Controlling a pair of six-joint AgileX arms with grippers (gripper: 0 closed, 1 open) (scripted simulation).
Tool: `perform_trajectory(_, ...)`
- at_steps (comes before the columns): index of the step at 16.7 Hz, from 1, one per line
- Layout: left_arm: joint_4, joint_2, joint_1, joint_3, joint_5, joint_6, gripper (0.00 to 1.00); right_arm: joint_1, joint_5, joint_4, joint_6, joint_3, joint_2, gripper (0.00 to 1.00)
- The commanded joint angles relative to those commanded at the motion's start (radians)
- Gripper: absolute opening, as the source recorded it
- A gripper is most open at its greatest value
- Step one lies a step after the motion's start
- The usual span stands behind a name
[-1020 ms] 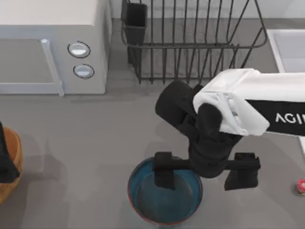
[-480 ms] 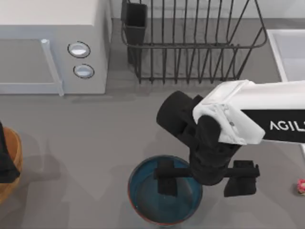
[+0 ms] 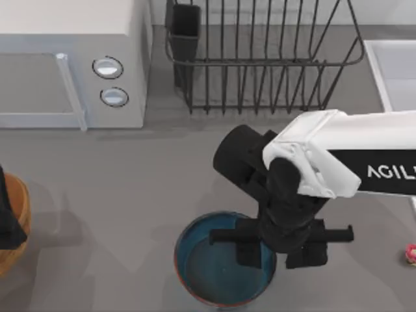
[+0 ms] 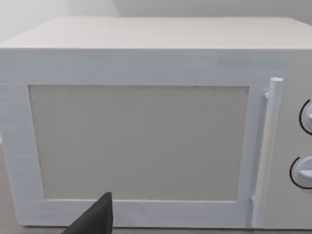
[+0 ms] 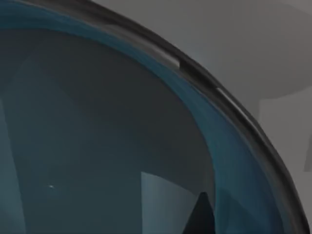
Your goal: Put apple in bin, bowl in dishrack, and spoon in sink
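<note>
We count: one blue bowl [image 3: 211, 273]; one wooden bin [image 3: 14, 224]; one wire dishrack [image 3: 260, 55] with one utensil cup [image 3: 185, 29]; one sink [image 3: 393, 71]; one pink spoon [image 3: 410, 253]; one white box [image 3: 71, 62] bearing two round knobs [image 3: 108, 67]; two arms.

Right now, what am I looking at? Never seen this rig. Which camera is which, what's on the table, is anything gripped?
It is a simulated pair of AgileX arms at a table. The top view looks down. The right gripper straddles the near-right rim of the blue bowl, one finger inside and one outside, still closing on it. The right wrist view shows that rim close up. Behind stand the dishrack, a white box with two knobs, and the sink at right. The bin is at the left edge under the parked left arm; its wrist camera faces the white box. The tiny pink spoon lies far right.
</note>
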Motion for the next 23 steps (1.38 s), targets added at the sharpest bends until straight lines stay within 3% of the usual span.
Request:
perform_trajectory(3,0.000,0.000,0.000,0.000,0.000,0.000,1.00,0.000,0.000,0.000,0.000,0.000,0.000,0.02)
perform_trajectory(4,0.000,0.000,0.000,0.000,0.000,0.000,1.00,0.000,0.000,0.000,0.000,0.000,0.000,0.00)
perform_trajectory(14,0.000,0.000,0.000,0.000,0.000,0.000,1.00,0.000,0.000,-0.018,0.000,0.016,-0.006,0.00)
perform_trajectory(23,0.000,0.000,0.000,0.000,0.000,0.000,1.00,-0.003,0.000,-0.371,-0.004,0.260,-0.108,0.00)
